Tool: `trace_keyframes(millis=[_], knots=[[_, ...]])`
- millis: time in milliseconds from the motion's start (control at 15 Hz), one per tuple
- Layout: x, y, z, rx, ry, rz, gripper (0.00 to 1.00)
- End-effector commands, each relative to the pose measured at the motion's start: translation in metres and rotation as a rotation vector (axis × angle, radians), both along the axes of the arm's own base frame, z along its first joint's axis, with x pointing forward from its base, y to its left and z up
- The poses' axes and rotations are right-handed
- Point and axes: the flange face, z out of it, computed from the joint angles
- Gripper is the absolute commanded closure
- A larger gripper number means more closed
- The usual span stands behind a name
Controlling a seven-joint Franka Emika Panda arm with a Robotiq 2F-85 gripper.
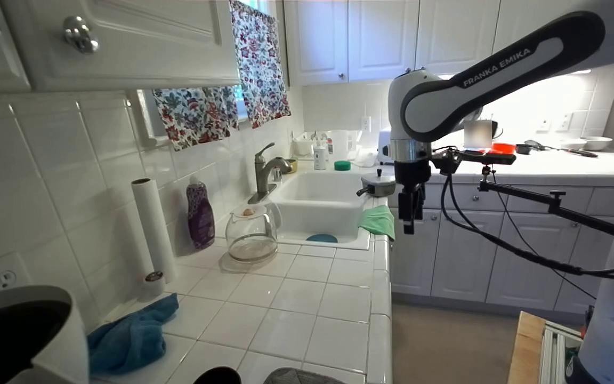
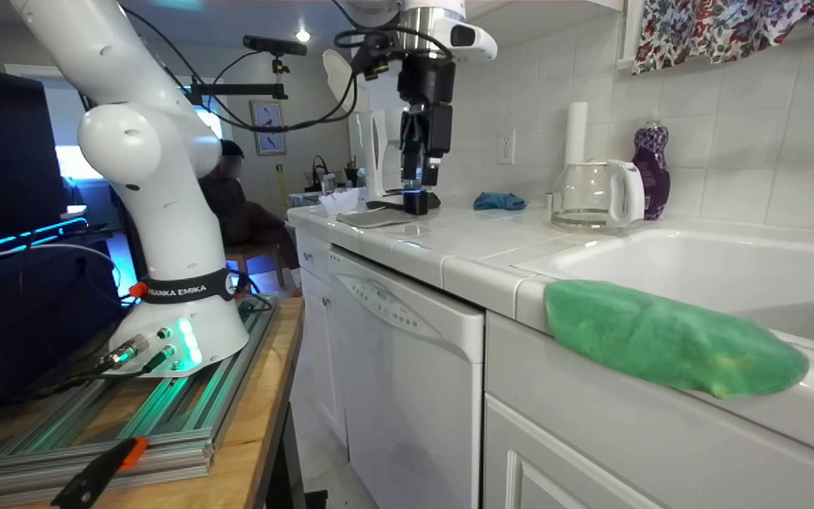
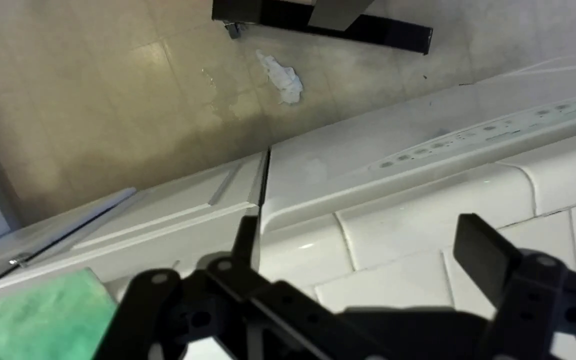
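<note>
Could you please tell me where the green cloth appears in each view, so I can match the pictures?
In an exterior view: green cloth just right of and slightly below centre, by the sink.
In an exterior view: green cloth large, at lower right.
Wrist view: green cloth at bottom left, cut off by the frame.
Shared landmark: white tiled counter edge.

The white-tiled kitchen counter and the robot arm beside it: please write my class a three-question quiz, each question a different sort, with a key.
1. Multiple choice: What hangs over the front edge of the white-tiled counter? A, blue cloth; B, green cloth; C, white paper roll.
2. True or false: In the wrist view, the black two-fingered gripper is open and holds nothing.
3. Fill in: Near the white-handled clear glass carafe is a ____ plastic bottle.
Key: 1, B; 2, true; 3, purple.
</note>
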Motion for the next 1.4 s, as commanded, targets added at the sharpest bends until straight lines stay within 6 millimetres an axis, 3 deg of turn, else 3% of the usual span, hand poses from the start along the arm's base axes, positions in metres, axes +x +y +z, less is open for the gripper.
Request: trace_keyframes(millis=[0, 333, 400, 467, 600, 867, 1333], knots=[[0.016, 0.068, -0.006, 0.009, 0.014, 0.171, 0.0], [0.019, 0.164, -0.009, -0.05, 0.038, 0.439, 0.0], [0.02, 0.171, -0.004, -0.049, 0.032, 0.478, 0.0], [0.011, 0.16, -0.01, -0.058, 0.022, 0.399, 0.0], [0.013, 0.175, -0.007, -0.06, 0.016, 0.448, 0.0], [0.015, 0.172, -0.006, -0.055, 0.016, 0.462, 0.0], [0.023, 0.24, -0.036, 0.082, -0.024, 0.516, 0.0]])
